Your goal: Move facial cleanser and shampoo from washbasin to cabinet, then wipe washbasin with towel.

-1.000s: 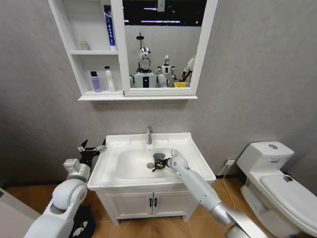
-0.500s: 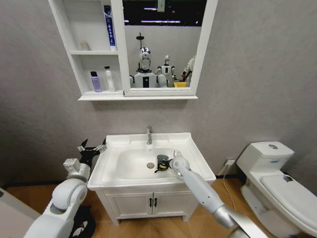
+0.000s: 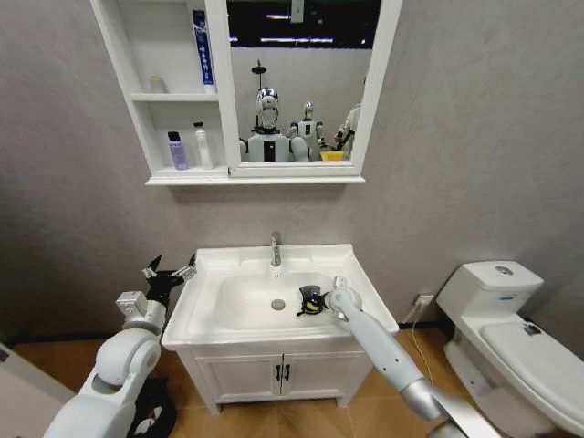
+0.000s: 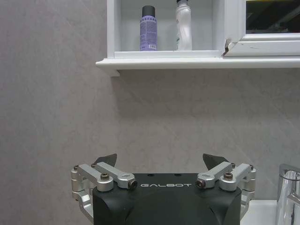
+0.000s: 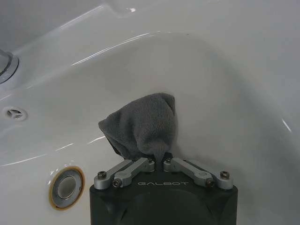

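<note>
the right claw is down inside the washbasin, clenched on the towel, a dark grey cloth bundle with a yellow patch. the towel is pressed against the right inner slope of the bowl, just beside the centre drain and below the chrome tap. in the right wrist view the claw has its two fingers drawn together on a pinch of the grey towel, which bunches up against the white wall of the bowl (the drain and an overflow ring sit on the ceramic to the left).

the left claw hangs off the left edge of the washbasin, near its back left corner, touching nothing, with its fingers spread apart. the left wrist view shows that claw with the two dark fingertips well apart, facing the grey wall under the cabinet.

on the cabinet's lower open shelf a purple bottle with a black cap and a white bottle stand upright side by side. on the shelf above, a tall blue tube stands against the mirror-side wall, and a small pale jar sits near the middle.
</note>
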You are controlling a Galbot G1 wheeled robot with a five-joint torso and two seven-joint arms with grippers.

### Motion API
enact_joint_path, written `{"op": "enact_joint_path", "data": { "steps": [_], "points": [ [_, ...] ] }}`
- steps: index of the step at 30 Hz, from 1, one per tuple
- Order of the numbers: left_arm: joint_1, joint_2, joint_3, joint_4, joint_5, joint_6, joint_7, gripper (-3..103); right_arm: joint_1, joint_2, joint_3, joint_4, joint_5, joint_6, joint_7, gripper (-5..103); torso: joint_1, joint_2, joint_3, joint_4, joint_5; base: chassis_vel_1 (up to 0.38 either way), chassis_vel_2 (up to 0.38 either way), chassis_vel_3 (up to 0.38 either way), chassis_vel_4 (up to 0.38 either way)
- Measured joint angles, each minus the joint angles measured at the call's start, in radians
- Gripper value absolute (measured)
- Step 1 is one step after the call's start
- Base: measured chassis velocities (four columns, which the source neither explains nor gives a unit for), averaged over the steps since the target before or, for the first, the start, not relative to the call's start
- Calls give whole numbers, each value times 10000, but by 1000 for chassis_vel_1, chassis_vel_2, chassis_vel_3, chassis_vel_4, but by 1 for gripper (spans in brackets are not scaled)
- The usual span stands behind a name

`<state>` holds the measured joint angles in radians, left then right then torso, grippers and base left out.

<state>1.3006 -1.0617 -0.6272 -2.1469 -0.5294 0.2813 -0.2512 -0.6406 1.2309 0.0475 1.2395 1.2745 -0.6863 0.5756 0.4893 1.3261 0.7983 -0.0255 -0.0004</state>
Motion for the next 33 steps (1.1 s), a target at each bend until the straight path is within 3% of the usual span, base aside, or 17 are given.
{"op": "enact_joint_path", "data": {
  "steps": [22, 33],
  "points": [
    [207, 109, -235, -277, 61, 7, -209, 100, 787, 1387, -538, -2243, -978, -20, -2072, 3, -2, 3, -3, -2, 0, 0, 0, 0, 0],
    [251, 93, -242, -342, 33, 39, -272, 100, 798, 1601, -720, -2382, -1205, 118, -2855, 3, 5, -6, 6, 1, 4, 0, 0, 0, 0]
  ]
}}
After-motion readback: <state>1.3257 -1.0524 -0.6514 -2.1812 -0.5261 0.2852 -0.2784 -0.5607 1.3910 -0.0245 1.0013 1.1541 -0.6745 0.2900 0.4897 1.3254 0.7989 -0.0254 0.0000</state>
